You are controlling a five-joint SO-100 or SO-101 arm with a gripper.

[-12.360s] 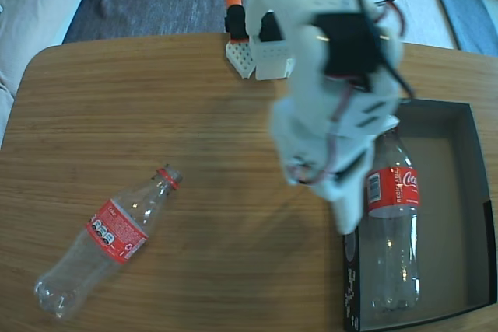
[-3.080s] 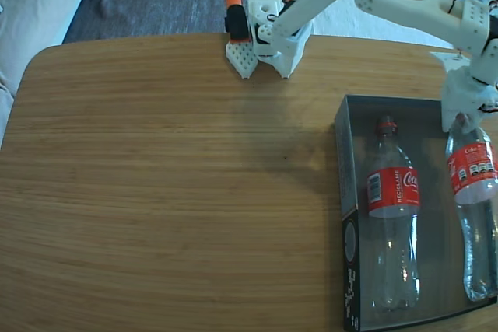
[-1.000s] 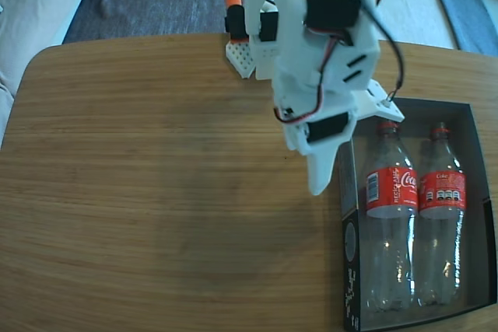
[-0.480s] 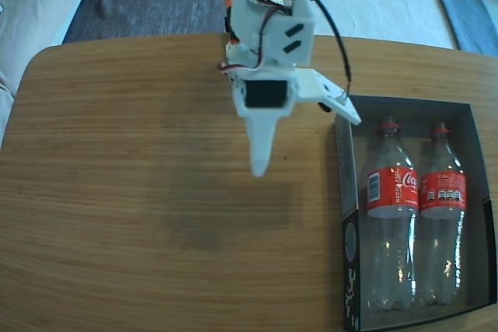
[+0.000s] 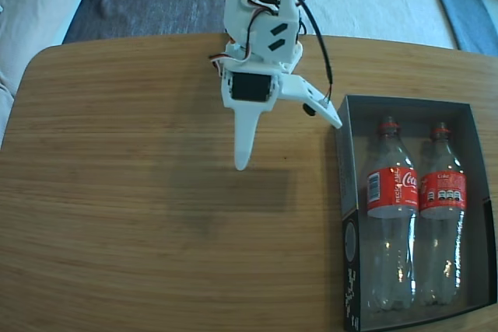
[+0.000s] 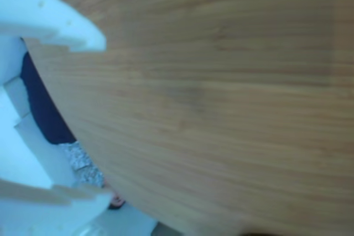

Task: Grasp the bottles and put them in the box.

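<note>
Wooden table (image 5: 117, 192), two bottles (image 5: 393, 215) side by side inside box (image 5: 345, 215), gripper (image 5: 288, 141) fingers spread, empty, above bare tabletop.

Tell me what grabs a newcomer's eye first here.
The two Coca-Cola bottles, one beside the other, lie side by side in the black cardboard box at the right of the fixed view, red labels level and necks toward the far edge. Next is the white gripper, open and empty, over the bare wooden table left of the box.
</note>
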